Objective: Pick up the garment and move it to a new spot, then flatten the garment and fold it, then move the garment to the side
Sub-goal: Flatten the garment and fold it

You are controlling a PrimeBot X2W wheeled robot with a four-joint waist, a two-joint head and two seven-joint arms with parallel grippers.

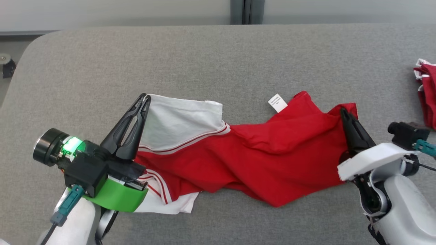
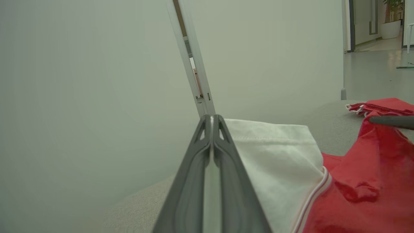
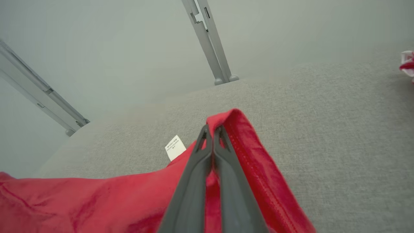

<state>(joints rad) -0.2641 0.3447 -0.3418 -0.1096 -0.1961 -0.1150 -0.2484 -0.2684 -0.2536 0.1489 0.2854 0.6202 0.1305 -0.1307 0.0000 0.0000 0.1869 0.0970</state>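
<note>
While L claw point(image 1: 145, 97), R claw point(image 1: 343, 111) pinch garment point(image 1: 272, 153), red cloth point(image 1: 427, 92) lies far R.

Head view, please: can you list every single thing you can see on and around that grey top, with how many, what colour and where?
garment: one, red with a white part and striped trim, stretched across the middle of the table
label: one, white, at the garment's far edge
second cloth: one, red and white, bunched at the table's right edge
table: one, grey, fabric-like top, under everything
post: one, dark grey, upright behind the table
small object: one, black, on the floor left of the table; cannot tell what it is
left claw: one, dark, shut on the garment's white corner
right claw: one, dark, shut on the garment's red corner
</note>
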